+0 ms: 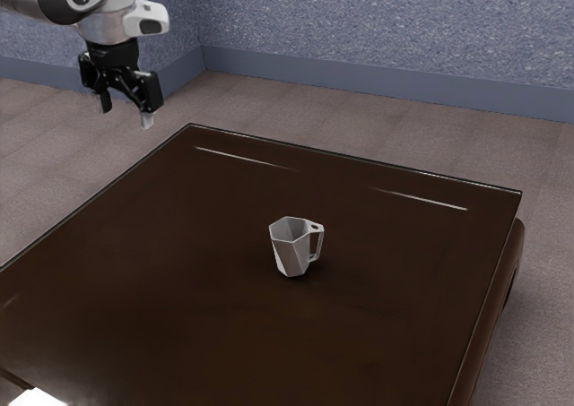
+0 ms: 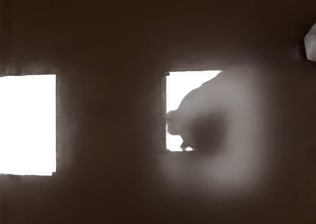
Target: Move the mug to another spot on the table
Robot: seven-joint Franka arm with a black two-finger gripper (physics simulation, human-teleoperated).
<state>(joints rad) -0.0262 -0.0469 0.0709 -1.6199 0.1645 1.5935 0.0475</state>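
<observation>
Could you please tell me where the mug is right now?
The pale grey faceted mug stands upright near the middle of the dark brown table in the exterior view, handle toward that view's right, far from the black two-finger gripper at upper left.

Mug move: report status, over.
Gripper open, empty, high near the table's far corner. Mug upright mid-table, untouched. No obstacle seen between them.
</observation>
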